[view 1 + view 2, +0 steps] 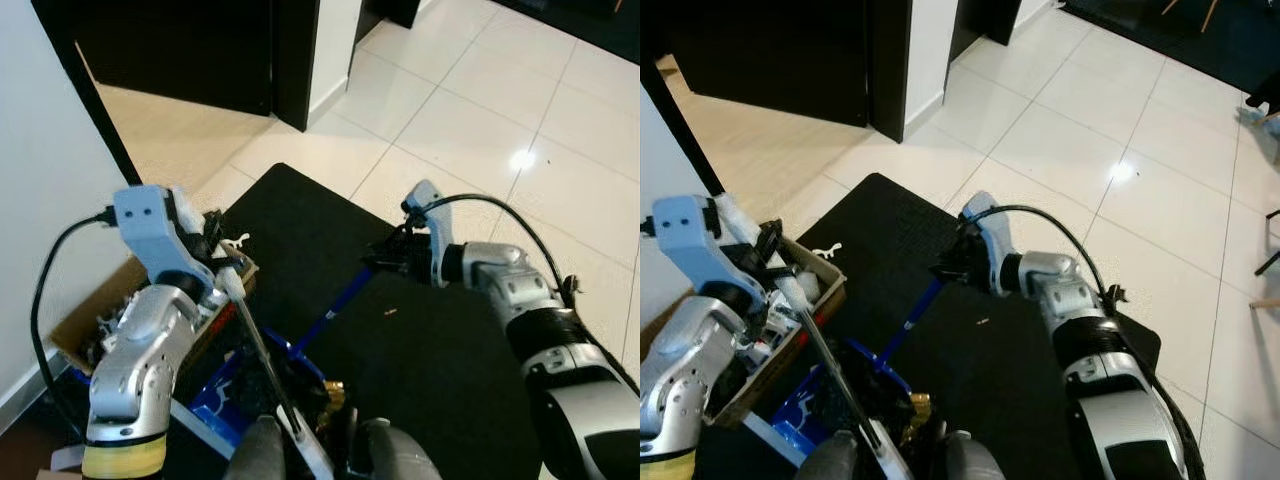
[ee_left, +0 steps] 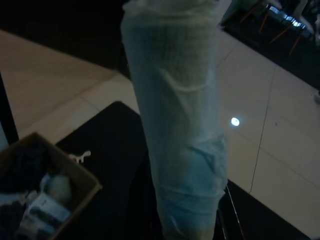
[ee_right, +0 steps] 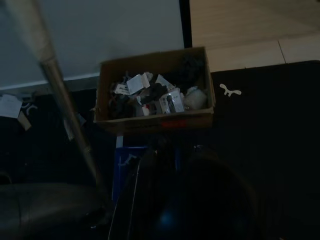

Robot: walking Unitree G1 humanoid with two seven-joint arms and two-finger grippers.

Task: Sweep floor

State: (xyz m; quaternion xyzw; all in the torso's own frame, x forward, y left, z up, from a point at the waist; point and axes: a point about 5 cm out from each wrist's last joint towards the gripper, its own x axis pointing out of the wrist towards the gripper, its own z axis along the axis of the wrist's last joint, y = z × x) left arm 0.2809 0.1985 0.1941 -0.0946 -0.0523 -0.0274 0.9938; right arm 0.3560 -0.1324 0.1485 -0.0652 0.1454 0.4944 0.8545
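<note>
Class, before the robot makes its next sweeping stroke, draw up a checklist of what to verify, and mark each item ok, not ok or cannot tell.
1. Left gripper on the broom handle: ok.
2. Right gripper at the blue dustpan handle: ok, firmness of grip cannot tell.
3. Dustpan low by the robot's feet: ok.
4. Debris speck on the black mat sighted: ok.
5. Cardboard box clear of the broom's swing: cannot tell.

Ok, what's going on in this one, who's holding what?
The robot stands over a black mat holding two tools. Its left gripper holds a broom handle by its white-wrapped top, and its right gripper holds the blue dustpan handle, which runs down to the blue dustpan near its feet. A cardboard box of clutter sits beside the wall.
</note>
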